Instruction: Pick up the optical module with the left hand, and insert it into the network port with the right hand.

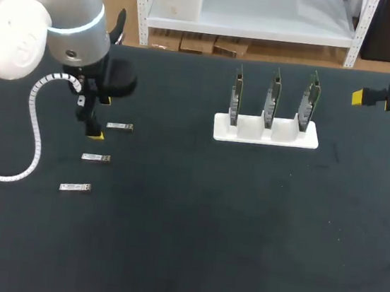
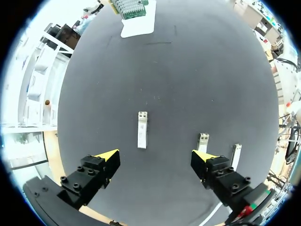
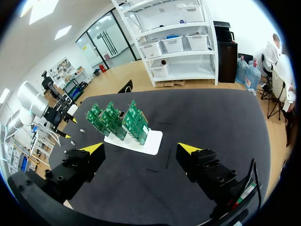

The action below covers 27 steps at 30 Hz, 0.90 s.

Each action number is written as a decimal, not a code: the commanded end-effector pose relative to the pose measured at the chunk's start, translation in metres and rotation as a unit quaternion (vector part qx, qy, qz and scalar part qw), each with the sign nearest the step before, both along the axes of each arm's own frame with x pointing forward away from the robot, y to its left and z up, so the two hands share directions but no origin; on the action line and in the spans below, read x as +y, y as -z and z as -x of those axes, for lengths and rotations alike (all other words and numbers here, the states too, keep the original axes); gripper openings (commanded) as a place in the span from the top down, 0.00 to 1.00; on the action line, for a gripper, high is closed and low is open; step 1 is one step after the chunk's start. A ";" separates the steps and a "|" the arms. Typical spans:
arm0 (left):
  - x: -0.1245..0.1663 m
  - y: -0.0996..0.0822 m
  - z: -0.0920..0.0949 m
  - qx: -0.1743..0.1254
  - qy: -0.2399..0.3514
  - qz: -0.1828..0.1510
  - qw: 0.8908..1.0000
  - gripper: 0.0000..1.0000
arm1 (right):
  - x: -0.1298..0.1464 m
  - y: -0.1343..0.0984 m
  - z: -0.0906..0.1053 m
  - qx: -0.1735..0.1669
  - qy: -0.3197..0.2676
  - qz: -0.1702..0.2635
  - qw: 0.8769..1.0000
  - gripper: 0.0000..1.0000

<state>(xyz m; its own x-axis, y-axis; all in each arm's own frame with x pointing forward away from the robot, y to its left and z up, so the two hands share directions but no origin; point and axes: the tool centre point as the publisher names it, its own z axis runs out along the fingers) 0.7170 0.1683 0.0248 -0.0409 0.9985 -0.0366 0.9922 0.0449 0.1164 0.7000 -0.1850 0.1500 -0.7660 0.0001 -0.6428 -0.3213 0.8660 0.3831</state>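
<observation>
Three small metal optical modules lie in a slanted row on the black table [image 1: 190, 245]: the nearest to the stand [image 1: 120, 127], a middle one [image 1: 96, 157] and a front one [image 1: 75, 187]. My left gripper [image 1: 99, 118] hovers open just left of the first module. In its wrist view that module [image 2: 142, 129] lies just ahead of the open gripper [image 2: 156, 157], centred on the gap between its fingers, and the other two [image 2: 202, 140] [image 2: 236, 154] lie beside one finger. The white stand [image 1: 266, 132] holds three upright green port boards [image 1: 273, 98]. My right gripper [image 1: 369, 97] [image 3: 141, 149] hangs open and empty right of the stand [image 3: 149, 143].
A white coiled cable [image 1: 35, 126] hangs from my left arm and trails onto the table's left side. The stand [image 2: 136, 26] sits far to the right of the left gripper across bare black table.
</observation>
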 end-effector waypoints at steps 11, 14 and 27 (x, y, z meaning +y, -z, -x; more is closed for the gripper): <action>0.001 0.014 -0.020 0.017 -0.027 -0.012 0.999 0.00 | 0.000 0.000 0.000 0.000 0.000 0.000 1.000 0.00; -0.003 0.014 -0.021 0.011 -0.022 -0.017 1.000 0.00 | 0.000 0.000 0.000 0.000 0.000 0.000 1.000 0.00; -0.016 0.025 -0.019 0.028 -0.021 -0.004 0.999 0.00 | 0.000 0.000 0.000 0.000 0.000 0.000 1.000 0.00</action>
